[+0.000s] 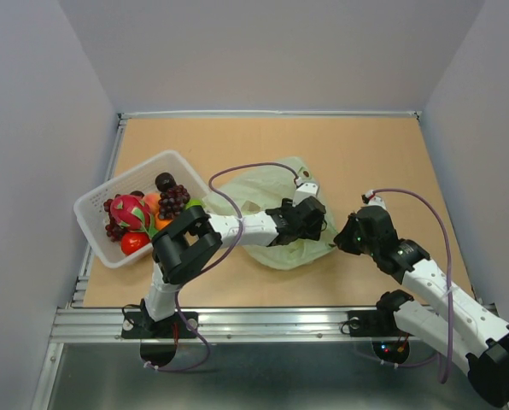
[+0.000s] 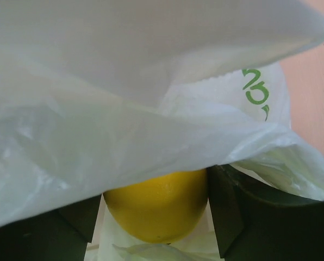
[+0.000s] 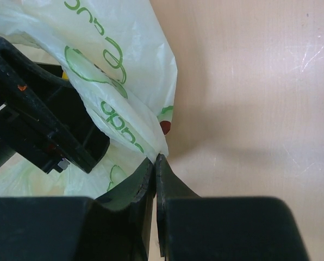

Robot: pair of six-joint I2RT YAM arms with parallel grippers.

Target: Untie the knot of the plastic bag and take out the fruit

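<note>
The pale green plastic bag point(image 1: 259, 190) lies mid-table, its mouth open toward the right. My left gripper point(image 1: 310, 220) reaches inside it. In the left wrist view its fingers point(image 2: 232, 212) close on a yellow lemon point(image 2: 156, 209) under a fold of bag point(image 2: 124, 109). My right gripper point(image 1: 340, 239) is shut on the bag's right edge point(image 3: 135, 117), pinched at its fingertips point(image 3: 155, 160). The left gripper's black body point(image 3: 42, 125) shows there too. No knot shows.
A white basket point(image 1: 96, 198) at the left holds a pink dragon fruit point(image 1: 128, 211), a dark purple grape bunch point(image 1: 173, 199), an orange point(image 1: 162, 222) and other fruit. A dark plum point(image 1: 164, 180) sits at its far side. Grey walls enclose the table.
</note>
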